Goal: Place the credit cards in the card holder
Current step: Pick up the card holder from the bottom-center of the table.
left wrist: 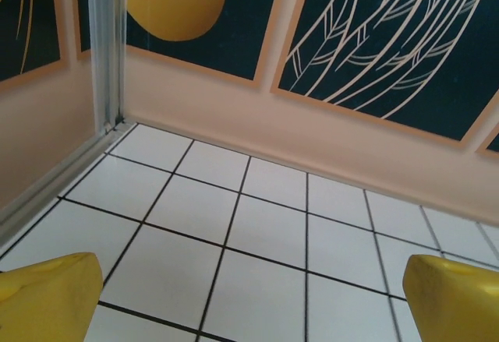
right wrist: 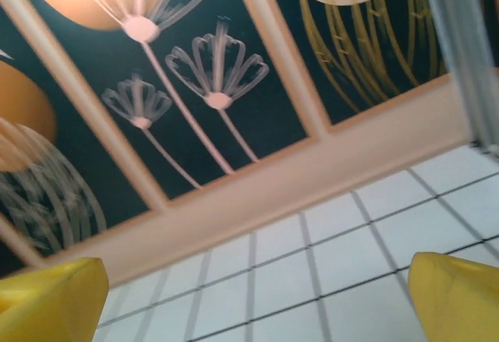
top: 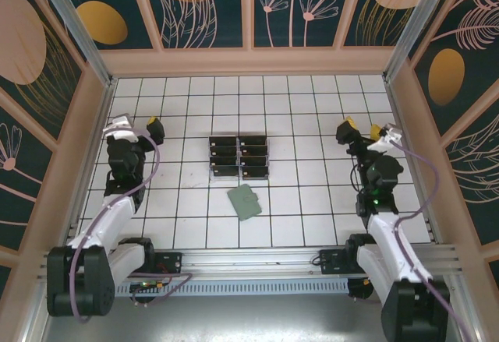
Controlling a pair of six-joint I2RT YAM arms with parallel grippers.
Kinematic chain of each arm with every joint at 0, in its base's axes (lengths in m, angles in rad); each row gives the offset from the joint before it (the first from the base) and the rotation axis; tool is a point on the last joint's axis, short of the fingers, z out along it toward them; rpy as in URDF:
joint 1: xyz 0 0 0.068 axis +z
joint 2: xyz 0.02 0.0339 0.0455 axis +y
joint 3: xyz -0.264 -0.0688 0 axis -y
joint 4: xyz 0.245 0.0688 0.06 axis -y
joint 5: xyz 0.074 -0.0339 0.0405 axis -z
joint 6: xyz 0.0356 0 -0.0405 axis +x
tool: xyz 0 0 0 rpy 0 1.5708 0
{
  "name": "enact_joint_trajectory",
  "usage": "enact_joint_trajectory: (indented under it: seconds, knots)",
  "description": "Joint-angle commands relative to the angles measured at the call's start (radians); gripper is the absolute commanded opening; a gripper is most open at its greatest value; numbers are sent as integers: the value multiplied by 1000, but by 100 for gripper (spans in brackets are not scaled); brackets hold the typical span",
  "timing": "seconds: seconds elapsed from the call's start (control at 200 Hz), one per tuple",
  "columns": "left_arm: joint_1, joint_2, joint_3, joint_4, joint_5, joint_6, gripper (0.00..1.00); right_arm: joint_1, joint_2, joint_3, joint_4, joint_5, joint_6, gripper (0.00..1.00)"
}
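Several dark credit cards (top: 224,156) stand in two columns in a clear slotted rack at the middle of the tiled table. The sage-green card holder (top: 245,202) lies closed and slightly tilted just in front of the rack. My left gripper (top: 134,128) hovers far to the left of the rack, open, with nothing between its yellow fingertips (left wrist: 48,297). My right gripper (top: 363,129) hangs far to the right, also open and empty. In the wrist views, the left gripper (left wrist: 253,303) and the right gripper (right wrist: 257,303) both face bare white tiles and the back wall.
Patterned walls (top: 249,7) with a peach ledge enclose the table on three sides. An aluminium post (left wrist: 105,46) stands in the back left corner. A metal rail (top: 257,260) with the arm bases runs along the near edge.
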Motion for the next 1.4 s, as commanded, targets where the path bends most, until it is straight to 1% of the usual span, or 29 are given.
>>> enact_joint_trajectory:
  seconds: [0.0,0.06,0.14,0.205,0.24,0.27,0.355,0.485,0.55,0.611,0.736,0.906,1.031,1.051,1.201,1.391]
  knots:
    - [5,-97,30,-196,-1,-168,99,-3,-103,-40,-99,-188,179,94]
    - [5,-144,49,-282,30,-208,99,3,-117,-20,-166,-279,205,89]
    - [5,-180,85,-395,122,-257,99,33,-99,17,-286,-370,217,82]
    - [5,-204,100,-462,186,-303,99,82,-72,44,-405,-371,217,78]
    - [5,-218,100,-486,216,-325,99,128,-56,53,-456,-359,205,75]
    - [4,-230,95,-499,240,-343,98,175,-42,59,-497,-324,200,73]
    - [2,-261,73,-534,282,-390,99,347,9,71,-580,-195,196,70]
    - [-26,-281,46,-576,309,-414,99,598,129,107,-661,25,227,67]
    - [-58,-278,35,-588,293,-415,99,701,218,146,-692,106,244,65]
    - [-106,-260,25,-597,261,-413,99,784,316,196,-724,171,256,63]
    - [-179,-182,11,-614,211,-424,99,915,542,345,-795,293,248,59]
    - [-260,-102,4,-643,127,-419,98,1029,803,589,-933,427,205,57]
    - [-310,-97,-10,-662,67,-431,98,1094,944,731,-1025,481,189,56]
    - [-316,-99,-15,-662,60,-436,99,1105,965,752,-1039,485,188,54]
    - [-346,-118,-62,-648,51,-473,99,1164,1040,816,-1100,511,211,53]
    - [-370,-105,-74,-639,48,-477,98,1193,1056,800,-1111,519,259,51]
